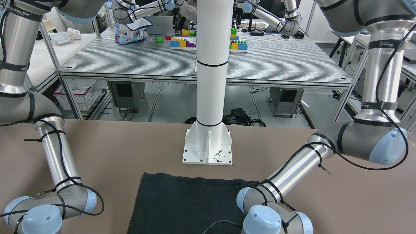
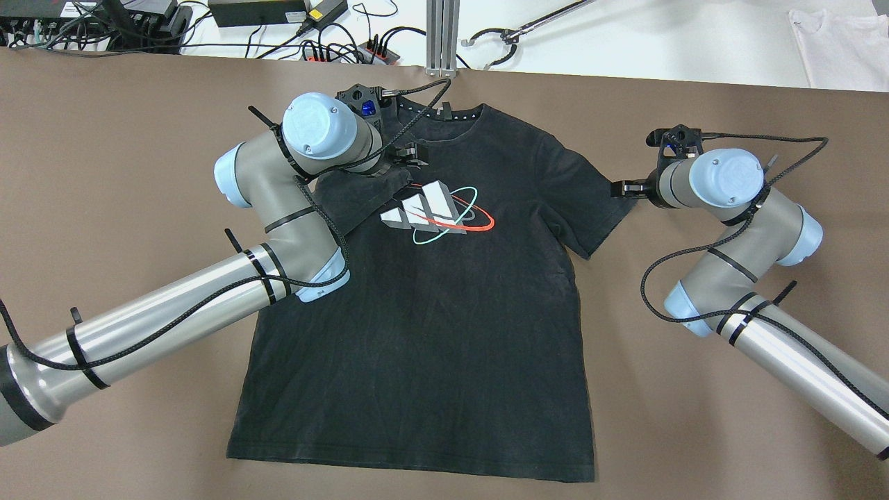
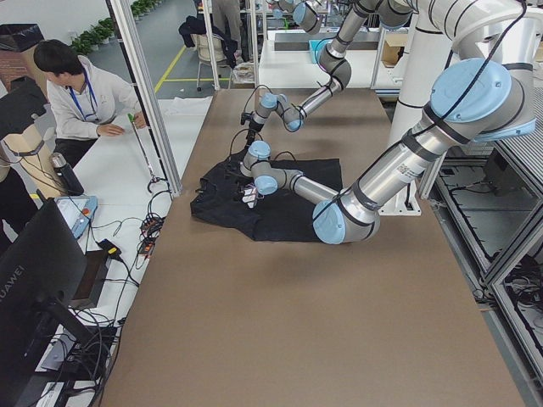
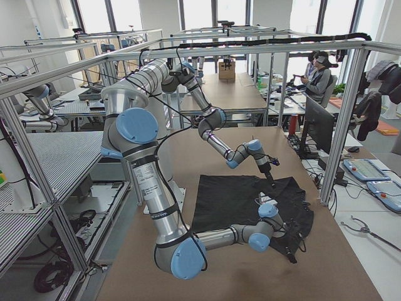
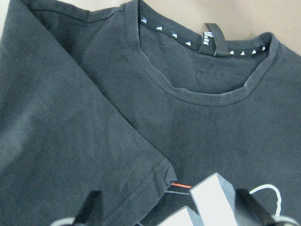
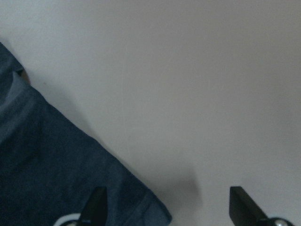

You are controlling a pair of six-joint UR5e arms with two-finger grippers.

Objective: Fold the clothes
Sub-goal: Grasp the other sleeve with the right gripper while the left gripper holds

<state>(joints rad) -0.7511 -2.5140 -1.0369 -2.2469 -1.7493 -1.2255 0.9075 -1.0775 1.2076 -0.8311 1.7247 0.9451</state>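
The clothes are one black T-shirt (image 2: 444,312) with a white, red and teal chest logo (image 2: 434,214). It lies flat on the brown table with its collar at the far side. Its sleeve (image 2: 361,194) on my left is folded in over the chest. My left gripper (image 2: 411,155) hovers open over that folded sleeve (image 5: 70,141), just below the collar (image 5: 207,96). My right gripper (image 2: 624,187) is open at the outer edge of the other sleeve (image 2: 590,201). That sleeve's corner (image 6: 47,165) lies midway between its fingers. The shirt's hem (image 1: 182,201) shows in the front-facing view.
The white pole's base plate (image 1: 208,146) is bolted to the table at the shirt's hem side. Cables and power strips (image 2: 278,14), a grabber tool (image 2: 514,31) and a white cloth (image 2: 840,42) lie beyond the far edge. An operator (image 3: 76,93) sits there.
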